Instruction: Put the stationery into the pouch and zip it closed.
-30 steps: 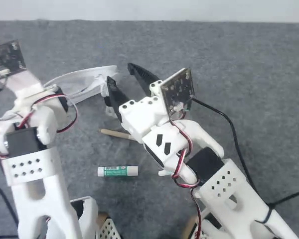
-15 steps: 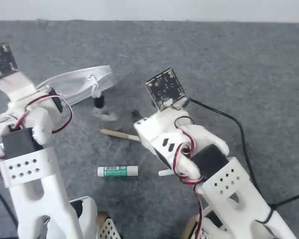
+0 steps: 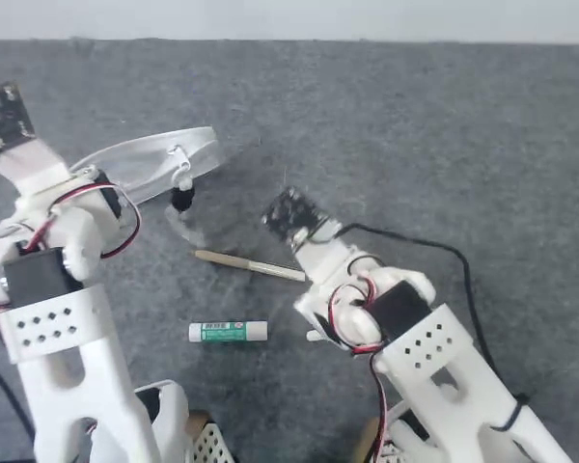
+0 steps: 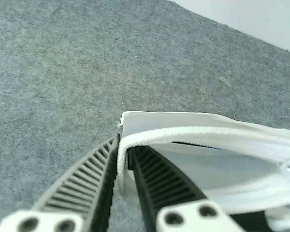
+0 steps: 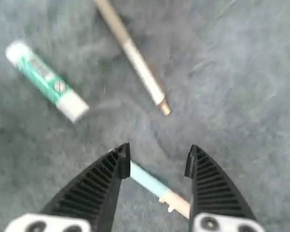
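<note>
In the left wrist view my left gripper (image 4: 122, 145) is shut on the rim of the clear white-zippered pouch (image 4: 208, 162). The high view shows the pouch (image 3: 159, 154) held up at the back left, mouth towards the middle. My right gripper (image 5: 158, 154) is open, pointing down close over the mat. A light-blue pen with a cream end (image 5: 157, 187) lies between its fingers. Beyond it lie a beige pen (image 5: 130, 53) and a green glue stick (image 5: 46, 79). From above, the beige pen (image 3: 251, 263) and the glue stick (image 3: 228, 331) lie between the two arms.
Grey felt (image 3: 463, 125) covers the table, with open room at the back right. A black cable (image 3: 444, 253) runs from the right arm's wrist along its right side. Both arm bases stand at the front edge.
My right arm has drawn back from the pouch's mouth and tipped down over the pens on the mat. The left arm still holds the pouch.
</note>
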`<control>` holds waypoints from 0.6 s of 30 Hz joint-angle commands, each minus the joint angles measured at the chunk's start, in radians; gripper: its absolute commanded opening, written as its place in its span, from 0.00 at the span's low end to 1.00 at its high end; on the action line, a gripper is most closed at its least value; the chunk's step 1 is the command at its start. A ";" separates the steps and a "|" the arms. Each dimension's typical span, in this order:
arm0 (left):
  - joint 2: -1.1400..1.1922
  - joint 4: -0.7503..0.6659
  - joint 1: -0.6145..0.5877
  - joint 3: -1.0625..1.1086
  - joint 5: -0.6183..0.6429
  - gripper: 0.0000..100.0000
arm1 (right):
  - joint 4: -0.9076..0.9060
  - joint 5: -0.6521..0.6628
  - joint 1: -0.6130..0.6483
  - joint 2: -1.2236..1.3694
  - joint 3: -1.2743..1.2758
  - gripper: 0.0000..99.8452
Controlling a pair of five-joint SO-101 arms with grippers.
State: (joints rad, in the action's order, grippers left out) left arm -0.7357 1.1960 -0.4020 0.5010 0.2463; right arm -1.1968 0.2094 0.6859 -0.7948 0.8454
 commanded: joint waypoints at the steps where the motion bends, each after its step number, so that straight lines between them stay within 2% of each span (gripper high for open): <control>1: -0.006 -0.003 -0.008 -0.010 -0.006 0.01 | 0.054 0.063 -0.013 -0.039 0.068 0.18; 10: -0.005 -0.003 -0.005 -0.008 -0.006 0.01 | 0.097 0.095 0.134 -0.039 0.224 0.18; 18: -0.005 -0.005 -0.003 -0.008 -0.006 0.01 | 0.231 0.095 0.142 -0.013 0.334 0.18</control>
State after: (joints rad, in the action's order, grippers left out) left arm -0.7357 1.1960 -0.4020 0.5010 0.2463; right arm -1.0035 0.2923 0.8178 -0.7948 1.1861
